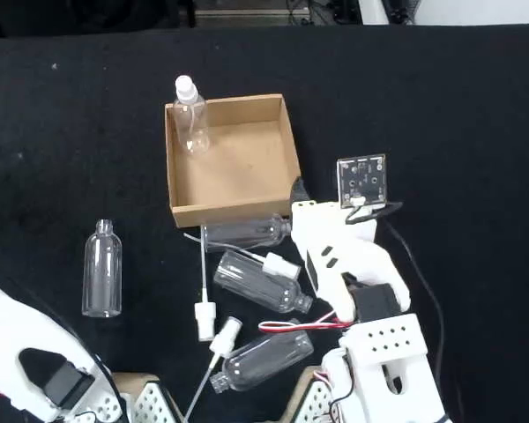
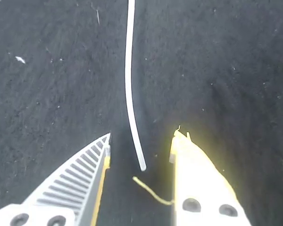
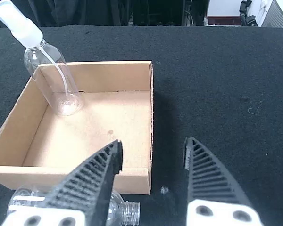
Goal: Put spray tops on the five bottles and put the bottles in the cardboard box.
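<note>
The cardboard box (image 1: 234, 159) (image 3: 151, 89) lies mid-table, and one bottle with a spray top (image 1: 190, 115) (image 3: 49, 70) stands in its far left corner. Three capless clear bottles (image 1: 245, 233) (image 1: 260, 284) (image 1: 263, 359) lie in front of the box, and another (image 1: 102, 269) lies to the left. Three loose spray tops (image 1: 205, 315) (image 1: 225, 335) with long tubes lie among them. My right gripper (image 1: 298, 196) (image 3: 153, 142) hangs open over the box's front right corner. My left gripper (image 2: 141, 137) is open and low over the cloth, with a spray tube (image 2: 129, 94) ending between its fingers.
A small square board (image 1: 361, 179) is mounted on the right arm. Red and white cables (image 1: 291, 326) run across near the right arm (image 1: 353, 264). The left arm (image 1: 26, 361) fills the near left corner. Black cloth (image 1: 441, 106) covers the table.
</note>
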{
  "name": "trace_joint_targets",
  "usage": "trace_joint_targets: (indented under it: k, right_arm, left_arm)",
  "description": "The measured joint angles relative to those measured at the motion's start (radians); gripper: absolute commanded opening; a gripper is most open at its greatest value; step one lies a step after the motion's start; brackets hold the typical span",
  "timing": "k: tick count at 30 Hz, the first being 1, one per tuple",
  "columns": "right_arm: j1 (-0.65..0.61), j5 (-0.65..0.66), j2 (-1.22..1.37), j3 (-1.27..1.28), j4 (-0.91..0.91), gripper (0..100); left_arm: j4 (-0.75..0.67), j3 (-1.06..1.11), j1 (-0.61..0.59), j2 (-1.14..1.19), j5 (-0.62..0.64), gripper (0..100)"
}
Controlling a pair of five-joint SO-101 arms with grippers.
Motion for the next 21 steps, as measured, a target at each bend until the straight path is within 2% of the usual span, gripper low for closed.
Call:
trace_joint_targets:
  k: [10, 21]
  right_arm:
    - [0.0, 0.0, 0.0, 0.0, 0.0, 19.8]
    - [0.0, 0.0, 0.0, 0.0, 0.0, 19.8]
  left_arm:
    - [0.103, -0.149, 0.0, 0.026, 0.005, 18]
    - [0.104, -0.15, 0.0, 0.026, 0.005, 18]
